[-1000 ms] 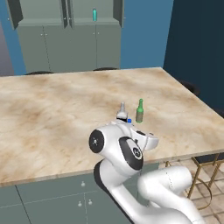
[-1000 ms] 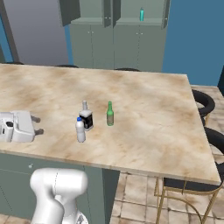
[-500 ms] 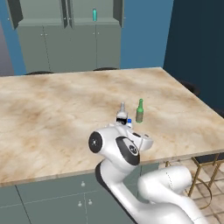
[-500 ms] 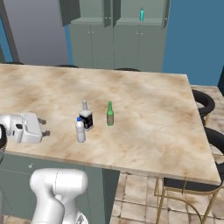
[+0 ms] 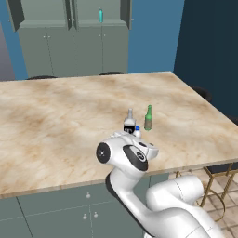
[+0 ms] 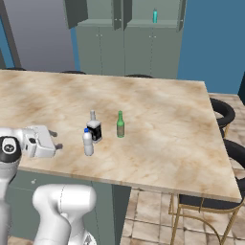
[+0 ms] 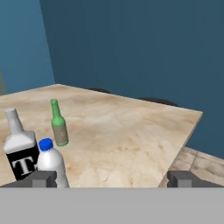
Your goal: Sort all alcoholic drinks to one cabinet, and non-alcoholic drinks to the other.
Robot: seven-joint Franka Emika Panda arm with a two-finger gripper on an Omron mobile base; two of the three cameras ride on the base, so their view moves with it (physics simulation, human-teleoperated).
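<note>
pincer [image 6: 56,141] stood wide and empty as i swung it along the marble counter [image 6: 167,129] toward the white blue-capped plastic bottle [image 6: 87,142], so sorting that one looked next.

The arm [image 5: 153,204] is glossy white, built of thick rounded tube segments that swell into bulbous housings at each joint. Dark bands mark the seams between segments. A round black cap with a pale ring closes the end of one joint [image 5: 103,152], and another black disc with a small light ring sits on a joint [image 6: 8,148] seen from the right base. The hand [image 6: 40,141] is a boxy white block. Its two finger tips [image 7: 43,178] are small, dark grey and square-edged.
</note>
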